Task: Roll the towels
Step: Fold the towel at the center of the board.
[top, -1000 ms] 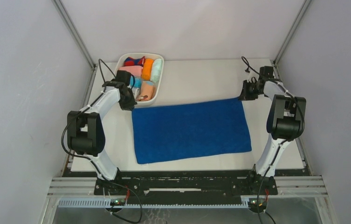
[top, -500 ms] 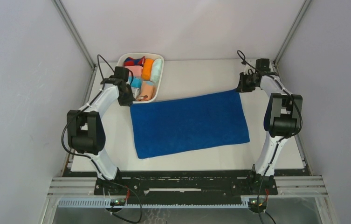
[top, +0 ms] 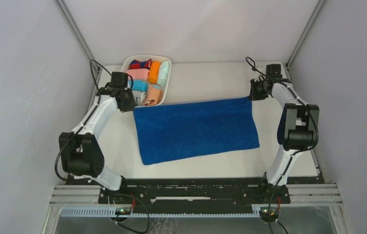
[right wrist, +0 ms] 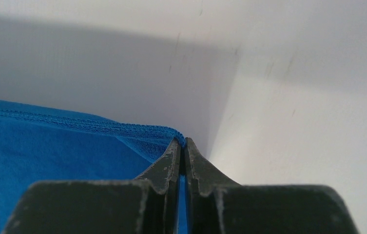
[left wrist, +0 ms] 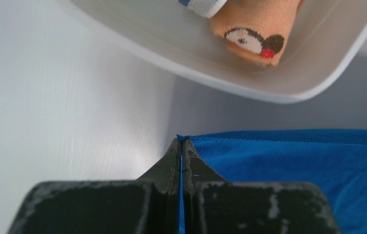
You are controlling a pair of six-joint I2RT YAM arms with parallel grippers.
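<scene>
The white surface (top: pixel 210 78) carries everything. Its near edge is hidden behind the arm bases.

The royal-blue towel (top: pixel 196 129) lies spread open across the middle, long side running left to right. Each wrist view shows only a slice of it, cut off by the frame edge.

The white tray (top: pixel 167 73) sits at the far left, just beyond the towel's far-left corner. It is packed with cloth rolls whose outlines are hard to separate from above. The left arm covers part of its left rim.

The peach-orange towel (top: pixel 155 95) lies rolled at the near end of the tray. The left wrist view shows only its end, printed with a cartoon face.

The left end effector (left wrist: pixel 182 141) is clenched on the blue towel's far-left corner, with a thin blue line showing between the fingers. The right end effector (right wrist: pixel 182 144) is clamped on the far-right corner. On both sides the pinched cloth is mostly hidden inside the fingers, and a shadow lies beneath the held edge.
</scene>
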